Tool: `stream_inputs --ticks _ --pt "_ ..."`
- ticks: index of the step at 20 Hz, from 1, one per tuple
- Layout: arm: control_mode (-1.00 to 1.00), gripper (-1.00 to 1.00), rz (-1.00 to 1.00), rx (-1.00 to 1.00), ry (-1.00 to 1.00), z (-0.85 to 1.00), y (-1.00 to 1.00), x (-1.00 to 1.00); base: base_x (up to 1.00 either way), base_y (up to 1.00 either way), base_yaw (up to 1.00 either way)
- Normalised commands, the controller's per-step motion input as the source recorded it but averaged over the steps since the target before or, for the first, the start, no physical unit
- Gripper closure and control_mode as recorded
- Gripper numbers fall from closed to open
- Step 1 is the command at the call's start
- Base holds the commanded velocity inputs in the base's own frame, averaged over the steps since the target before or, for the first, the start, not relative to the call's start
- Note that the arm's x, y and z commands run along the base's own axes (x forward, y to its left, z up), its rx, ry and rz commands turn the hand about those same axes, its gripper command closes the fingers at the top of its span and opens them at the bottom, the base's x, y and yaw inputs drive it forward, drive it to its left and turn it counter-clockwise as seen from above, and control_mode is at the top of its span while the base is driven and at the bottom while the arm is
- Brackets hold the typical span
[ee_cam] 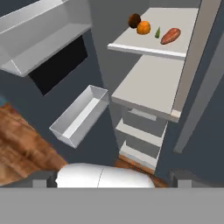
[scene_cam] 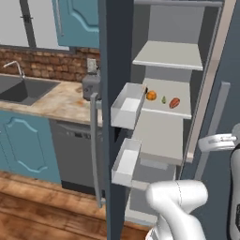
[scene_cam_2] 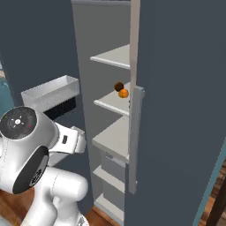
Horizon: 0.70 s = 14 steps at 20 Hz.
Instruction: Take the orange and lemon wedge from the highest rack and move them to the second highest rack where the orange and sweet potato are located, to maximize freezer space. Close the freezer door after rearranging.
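The freezer stands open, its freezer door swung out to the left. The highest rack is bare. On the second highest rack an orange, the lemon wedge and the sweet potato lie in a row. In the hand view a second, dark brown orange sits behind the bright orange, beside the lemon wedge and sweet potato. My gripper is open and holds nothing, in front of the freezer at about the height of the fruit.
Two white bins jut from the door's inner face, with its bar handle on the outer side. A lower shelf sits under the fruit. A counter with a sink lies to the left.
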Motion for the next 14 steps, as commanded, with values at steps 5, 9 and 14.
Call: stream_inputs --ticks 5,9,14 --pt "1.00 -1.00 0.00 0.00 0.00 0.00 0.00 0.00 -0.71 0.80 0.00" --pt "1.00 -1.00 0.00 0.00 0.00 0.00 0.00 0.00 -0.54 0.96 0.00" --pt "1.00 -1.00 0.00 0.00 0.00 0.00 0.00 0.00 -0.20 1.00 -0.08"
